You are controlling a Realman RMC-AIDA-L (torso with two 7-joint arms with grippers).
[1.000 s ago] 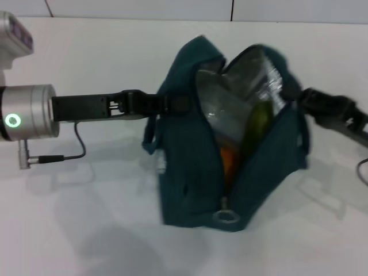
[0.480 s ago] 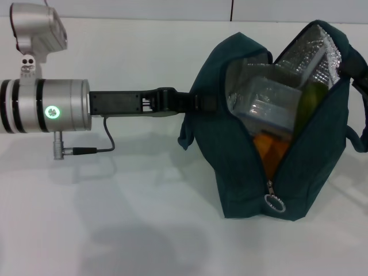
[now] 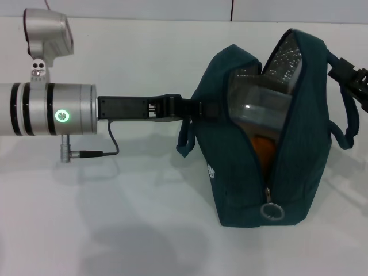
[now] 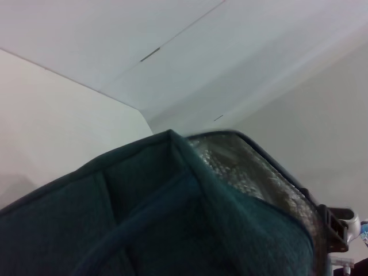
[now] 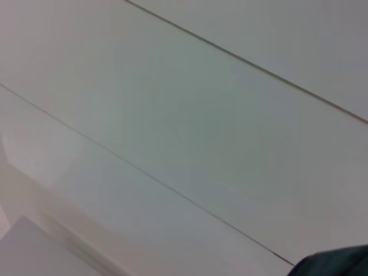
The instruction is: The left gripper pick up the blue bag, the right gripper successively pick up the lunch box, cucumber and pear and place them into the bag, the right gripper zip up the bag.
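White table point(image 3: 115, 230), blue bag point(image 3: 241, 184) at 3 o'clock, left gripper point(image 3: 198, 109) clamped on it; right gripper point(image 3: 351, 77) jaws unclear.

Left tool point(image 3: 192, 108) grips the unzipped blue bag point(image 3: 241, 172) holding lunch box point(image 3: 259, 106).

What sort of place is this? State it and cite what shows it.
Probably a lab test bench, not a kitchen: a bare white table, plain white wall panels behind, and only the blue bag held by the left gripper.
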